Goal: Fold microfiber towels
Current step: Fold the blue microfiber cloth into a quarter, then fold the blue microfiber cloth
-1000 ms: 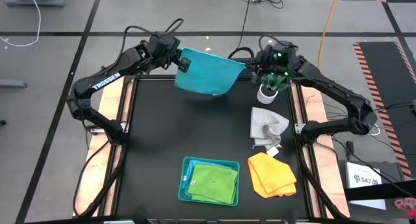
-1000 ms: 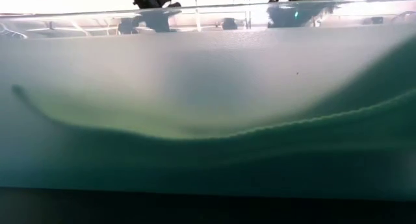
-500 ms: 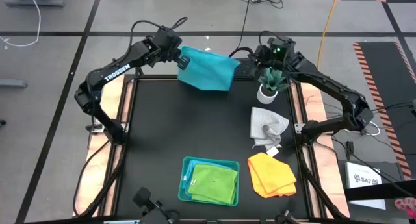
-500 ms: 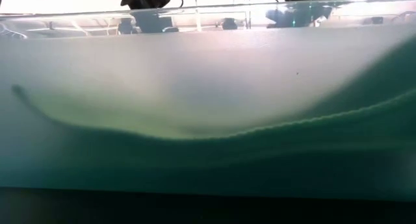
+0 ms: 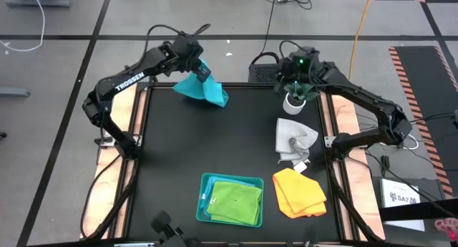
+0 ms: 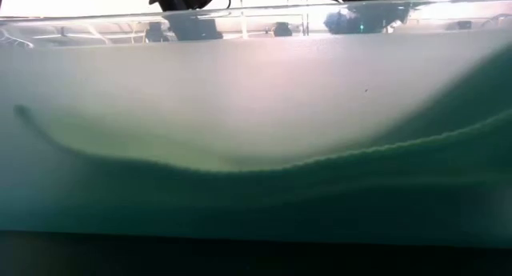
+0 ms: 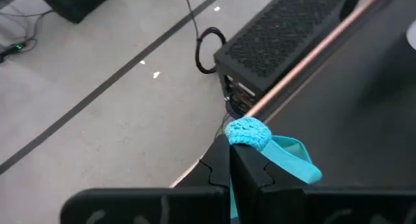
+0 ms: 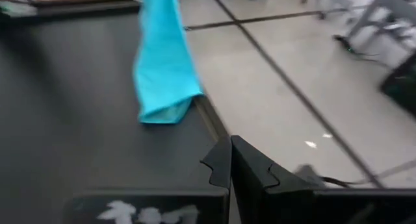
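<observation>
Turquoise towel [image 5: 202,89] pinched in left jaws

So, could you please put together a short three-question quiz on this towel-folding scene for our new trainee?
1. True or false: the right gripper holds a corner of the turquoise towel.
2. Which towel lies in the teal tray? A grey-white, B lime green, C yellow-orange.
3. Fill in: the yellow-orange towel lies on the table just beyond the tray's ____ side.

Key: 1 false, it is shut and empty; only the left gripper pinches it. 2 B, the lime green towel. 3 right.
</observation>
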Motion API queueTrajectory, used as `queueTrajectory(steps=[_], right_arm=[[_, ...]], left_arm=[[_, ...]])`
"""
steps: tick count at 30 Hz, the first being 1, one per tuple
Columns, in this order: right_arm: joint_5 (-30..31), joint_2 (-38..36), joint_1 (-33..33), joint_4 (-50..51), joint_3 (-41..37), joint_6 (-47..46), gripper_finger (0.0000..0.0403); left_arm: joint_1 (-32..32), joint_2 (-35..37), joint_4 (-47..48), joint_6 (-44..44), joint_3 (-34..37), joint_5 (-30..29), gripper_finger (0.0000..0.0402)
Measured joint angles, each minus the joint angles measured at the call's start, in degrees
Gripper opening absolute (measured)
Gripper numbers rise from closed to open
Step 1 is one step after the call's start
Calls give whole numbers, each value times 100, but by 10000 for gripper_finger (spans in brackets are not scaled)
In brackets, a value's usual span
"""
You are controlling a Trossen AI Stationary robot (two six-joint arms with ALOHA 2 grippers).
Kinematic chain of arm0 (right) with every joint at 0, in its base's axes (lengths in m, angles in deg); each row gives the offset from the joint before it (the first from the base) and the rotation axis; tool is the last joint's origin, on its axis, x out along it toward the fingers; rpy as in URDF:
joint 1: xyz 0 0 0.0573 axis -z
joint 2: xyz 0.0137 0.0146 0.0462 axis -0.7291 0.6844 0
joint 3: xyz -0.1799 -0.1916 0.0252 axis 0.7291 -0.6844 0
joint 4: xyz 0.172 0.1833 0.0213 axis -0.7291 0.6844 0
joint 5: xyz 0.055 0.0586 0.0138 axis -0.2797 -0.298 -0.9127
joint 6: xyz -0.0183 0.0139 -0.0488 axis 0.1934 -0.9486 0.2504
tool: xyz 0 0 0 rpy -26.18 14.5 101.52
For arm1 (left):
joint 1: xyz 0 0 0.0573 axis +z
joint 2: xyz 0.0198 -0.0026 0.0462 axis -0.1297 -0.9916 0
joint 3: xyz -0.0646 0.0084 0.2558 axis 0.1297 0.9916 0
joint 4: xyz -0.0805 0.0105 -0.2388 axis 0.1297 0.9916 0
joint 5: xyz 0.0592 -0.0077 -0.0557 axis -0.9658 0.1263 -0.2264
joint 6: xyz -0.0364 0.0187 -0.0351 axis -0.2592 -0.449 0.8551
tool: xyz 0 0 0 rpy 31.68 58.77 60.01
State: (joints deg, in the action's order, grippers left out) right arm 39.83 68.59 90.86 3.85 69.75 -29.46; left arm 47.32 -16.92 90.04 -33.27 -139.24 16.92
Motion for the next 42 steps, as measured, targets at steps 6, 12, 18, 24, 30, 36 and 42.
queueTrajectory(steps=[6,12,18,24,30,36,42], right_arm=[[-356,219,-288,-162,-442,-224,0],[-1039,1025,-431,-786,-482,-554,0],[-1306,1623,-522,-1363,-482,-490,0],[-1639,1877,-610,-1461,-482,-630,0],[-1620,1873,-1044,-1473,-482,-179,1],[-1278,1873,-1496,-1479,-482,255,26],[-1166,1873,-1606,-1745,-482,296,54]], left_arm=[[-283,0,95,38,0,26,1],[-649,0,247,460,0,55,1],[-1359,0,656,658,0,397,1],[-1970,2,1007,1200,0,392,1],[-2554,2,1253,1555,0,668,1],[-3151,2,1478,2181,0,913,1],[-3752,2,1639,3013,0,911,1]])
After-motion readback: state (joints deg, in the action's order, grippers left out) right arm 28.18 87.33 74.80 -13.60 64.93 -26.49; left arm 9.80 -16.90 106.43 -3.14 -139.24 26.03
